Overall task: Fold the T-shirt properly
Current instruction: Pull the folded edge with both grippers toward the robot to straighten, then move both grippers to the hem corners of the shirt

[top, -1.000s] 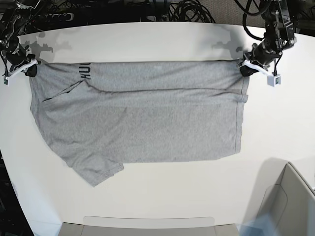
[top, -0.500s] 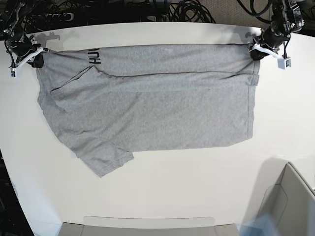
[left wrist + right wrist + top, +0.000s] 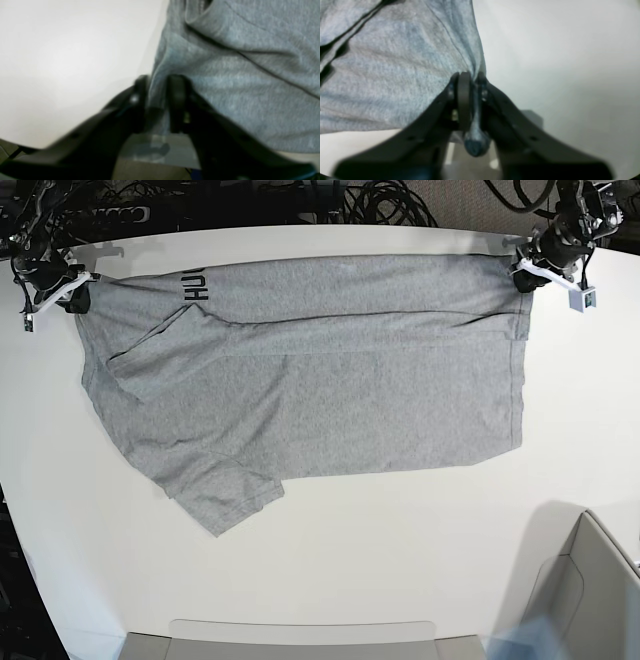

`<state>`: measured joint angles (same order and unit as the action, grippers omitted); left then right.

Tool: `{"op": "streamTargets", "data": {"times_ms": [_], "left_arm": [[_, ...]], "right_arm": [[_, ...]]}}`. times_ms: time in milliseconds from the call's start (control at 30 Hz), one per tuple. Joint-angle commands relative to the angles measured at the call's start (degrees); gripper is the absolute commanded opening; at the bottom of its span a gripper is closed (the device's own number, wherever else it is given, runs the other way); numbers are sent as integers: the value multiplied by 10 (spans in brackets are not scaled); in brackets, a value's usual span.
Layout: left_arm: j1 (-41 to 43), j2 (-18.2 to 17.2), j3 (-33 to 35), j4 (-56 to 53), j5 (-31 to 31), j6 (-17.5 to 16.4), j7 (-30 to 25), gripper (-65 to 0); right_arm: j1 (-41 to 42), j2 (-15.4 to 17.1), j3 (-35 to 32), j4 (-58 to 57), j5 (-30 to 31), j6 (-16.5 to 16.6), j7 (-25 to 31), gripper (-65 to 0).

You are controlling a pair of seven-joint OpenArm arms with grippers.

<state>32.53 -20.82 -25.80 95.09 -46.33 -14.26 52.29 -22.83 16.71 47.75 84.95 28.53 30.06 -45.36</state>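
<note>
The heather-grey T-shirt (image 3: pixel 320 380) lies spread across the white table (image 3: pixel 400 560), its far edge folded over so black lettering (image 3: pixel 194 285) shows at far left. My left gripper (image 3: pixel 525 272) is at the shirt's far right corner. In the left wrist view its fingers (image 3: pixel 177 100) stand apart, with the cloth's edge (image 3: pixel 250 87) loose between them. My right gripper (image 3: pixel 70 292) is at the far left corner. In the right wrist view the right gripper (image 3: pixel 472 85) is pinched on a fold of the cloth (image 3: pixel 395 75).
A grey bin (image 3: pixel 590 600) stands at the near right corner, and a flat grey tray (image 3: pixel 300 635) lies along the near edge. Black cables (image 3: pixel 380 200) pile up behind the table's far edge, close behind both grippers.
Both grippers have pulled the shirt's folded edge toward the far side of the table, and the whole shirt slid with it. The left gripper's jaws have parted.
</note>
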Motion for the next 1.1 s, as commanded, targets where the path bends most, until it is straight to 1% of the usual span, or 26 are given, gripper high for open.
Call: {"op": "streamTargets", "data": {"times_ms": [0,33,67,133,233,300,400,433,533,600,667,767,833,900,967,1000,1067], "left_arm": [[6,-7,-4,3,12,7,4,-398],[6,-9,-4,4,12,7,4,-388],[7,-16,-4,8,12,7,4,-388],[7,-21,-5,17,11,8,4,-398],[7,-22,-7,34,11,9,4,-407],[7,-22,-25,44,11,9,5,-407],[7,-18,-62,48,9,9,5,-407],[7,-18,-69,48,9,9,5,-407],[7,-18,-87,51,8,9,5,-407],[4,-19,-95,51,8,9,5,-407],[-16,-20,-95,51,8,8,5,-407],[-59,-17,-90,51,7,6,6,-407],[-95,-16,-76,51,7,6,23,-407],[-141,-17,-60,52,7,7,62,-407],[-186,-16,-57,52,7,7,112,-407],[-207,-16,-55,52,7,7,130,-407],[-244,-2,-55,52,10,7,154,-407]], "right_arm": [[-7,5,2,9,-11,-3,-17,-495],[-10,4,2,15,-11,-3,-16,-464],[-10,3,2,20,-11,-3,-16,-448],[-10,2,2,33,-10,-3,-16,-432],[-10,-1,2,50,-7,-3,-16,-431],[-10,-5,4,65,-10,-3,-16,-431],[-12,-12,32,95,-11,-4,-22,-431],[-10,-17,42,100,-11,-4,-22,-431],[-10,-18,74,114,-11,-4,-22,-431],[-10,-16,90,122,-11,-4,-18,-431],[-1,-12,100,139,-11,-4,-16,-431],[40,9,96,152,-11,-3,-17,-431],[92,32,63,151,-12,-3,-21,-431],[135,62,6,143,-36,-4,-22,-431],[201,80,-81,122,-84,-4,-17,-431],[237,83,-118,103,-111,-4,-17,-431],[313,82,-185,50,-170,-4,-16,-431]]}}
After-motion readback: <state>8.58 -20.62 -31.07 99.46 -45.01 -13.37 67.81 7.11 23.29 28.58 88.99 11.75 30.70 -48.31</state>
